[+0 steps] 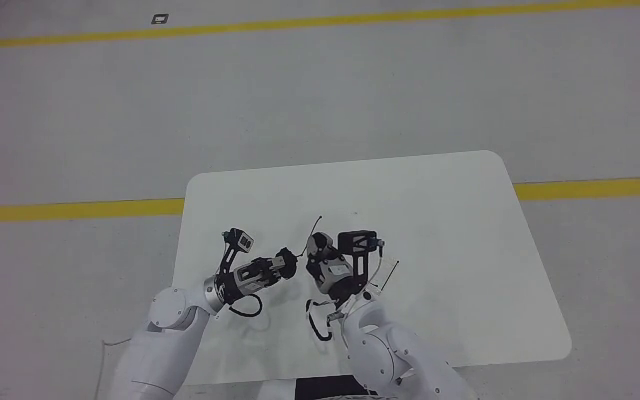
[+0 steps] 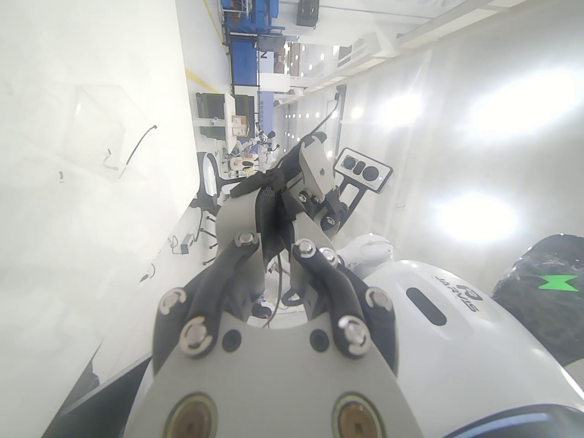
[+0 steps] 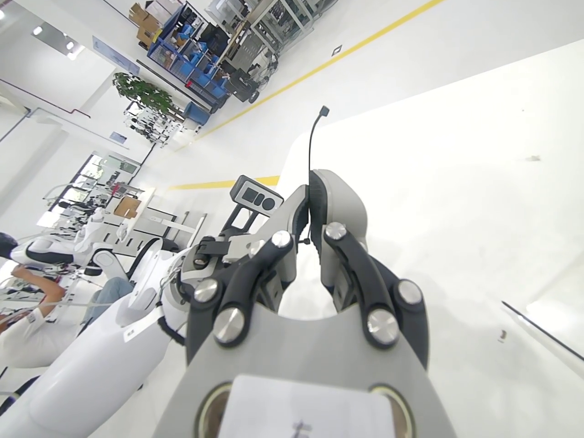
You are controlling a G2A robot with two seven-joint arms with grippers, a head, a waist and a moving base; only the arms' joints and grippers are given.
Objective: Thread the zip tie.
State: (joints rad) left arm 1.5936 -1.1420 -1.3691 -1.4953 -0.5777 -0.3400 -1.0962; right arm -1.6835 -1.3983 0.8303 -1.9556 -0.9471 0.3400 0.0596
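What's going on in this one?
The robot's two arms are held together over the white table. The right gripper is shut on a black zip tie, its head end sticking out free. The left gripper, closed, sits right beside it; whether it holds anything is unclear. Another tie lies on the table.

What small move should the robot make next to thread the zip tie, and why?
Probably nudge the left gripper, which seems shut on the far end of the zip tie, toward the head. The right gripper is shut on the tie, the head juts free past its fingertips with nothing through it, and the grippers sit close together above the table.
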